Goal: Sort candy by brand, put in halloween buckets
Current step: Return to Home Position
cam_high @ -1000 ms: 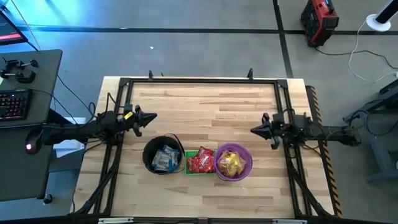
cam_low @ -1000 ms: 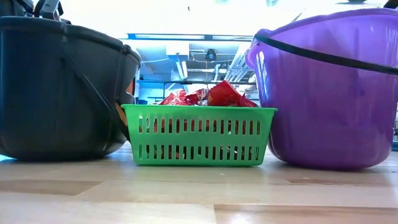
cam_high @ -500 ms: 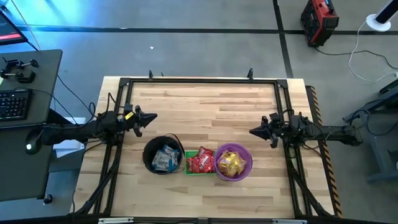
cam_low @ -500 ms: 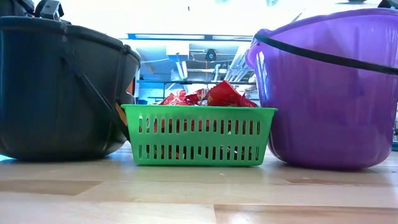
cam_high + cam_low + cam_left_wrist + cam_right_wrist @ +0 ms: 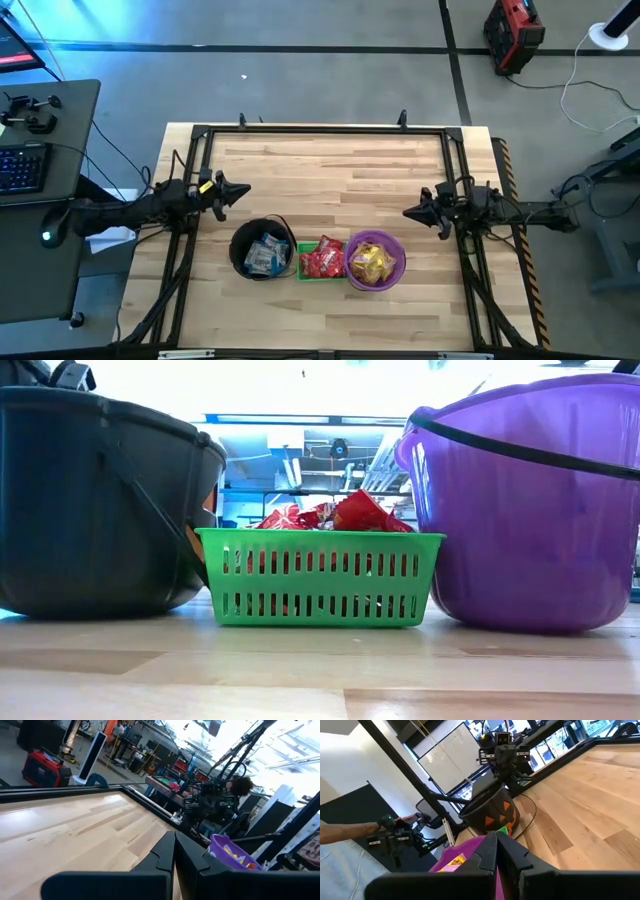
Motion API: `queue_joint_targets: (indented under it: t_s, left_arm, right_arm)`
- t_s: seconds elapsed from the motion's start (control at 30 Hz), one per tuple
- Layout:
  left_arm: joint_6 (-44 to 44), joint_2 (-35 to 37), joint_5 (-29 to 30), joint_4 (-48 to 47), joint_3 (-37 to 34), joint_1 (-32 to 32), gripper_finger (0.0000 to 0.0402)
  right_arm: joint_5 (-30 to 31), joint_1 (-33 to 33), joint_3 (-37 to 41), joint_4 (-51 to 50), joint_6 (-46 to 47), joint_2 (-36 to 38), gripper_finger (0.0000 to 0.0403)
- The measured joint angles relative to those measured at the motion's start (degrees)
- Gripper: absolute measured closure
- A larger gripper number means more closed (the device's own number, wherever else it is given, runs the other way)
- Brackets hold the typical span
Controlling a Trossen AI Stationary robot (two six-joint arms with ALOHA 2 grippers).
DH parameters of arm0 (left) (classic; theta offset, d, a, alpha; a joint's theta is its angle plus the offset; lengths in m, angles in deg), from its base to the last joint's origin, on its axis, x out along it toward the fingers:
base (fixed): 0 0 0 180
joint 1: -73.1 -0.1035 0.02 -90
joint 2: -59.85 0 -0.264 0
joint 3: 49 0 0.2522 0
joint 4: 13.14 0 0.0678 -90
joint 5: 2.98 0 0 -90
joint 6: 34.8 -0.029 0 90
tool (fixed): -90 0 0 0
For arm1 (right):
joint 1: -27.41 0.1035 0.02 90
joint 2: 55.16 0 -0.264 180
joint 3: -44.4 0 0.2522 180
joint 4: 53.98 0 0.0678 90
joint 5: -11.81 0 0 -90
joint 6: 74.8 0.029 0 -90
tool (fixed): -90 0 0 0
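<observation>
Left gripper (image 5: pixel 243 187) and right gripper (image 5: pixel 407 211) are both pinched closed and empty. Round black plastic pail (image 5: pixel 262 250), square green slotted basket (image 5: pixel 321 258) and round purple plastic bucket (image 5: pixel 375 260) sit between them, pail nearest the left one.

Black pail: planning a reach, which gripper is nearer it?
Left. The left gripper is close to the black pail, at its left; the right gripper lies past the purple bucket.

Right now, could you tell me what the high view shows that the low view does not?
Only the high view shows the left gripper and right gripper in full, at the sides of the table, plus blue-and-white candy in the black pail and yellow candy in the purple bucket. Only the low view shows the slotted wall of the green basket. Both show red candy in it.
</observation>
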Motion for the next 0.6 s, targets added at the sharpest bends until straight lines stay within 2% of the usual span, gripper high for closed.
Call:
queue_joint_targets:
  t_s: [0.6]
  left_arm:
    - [0.0,-0.2,-0.2,0.1,0.0,1.8,0.0401]
  right_arm:
    - [0.0,0.0,0.0,0.0,0.0,-0.7,0.0402]
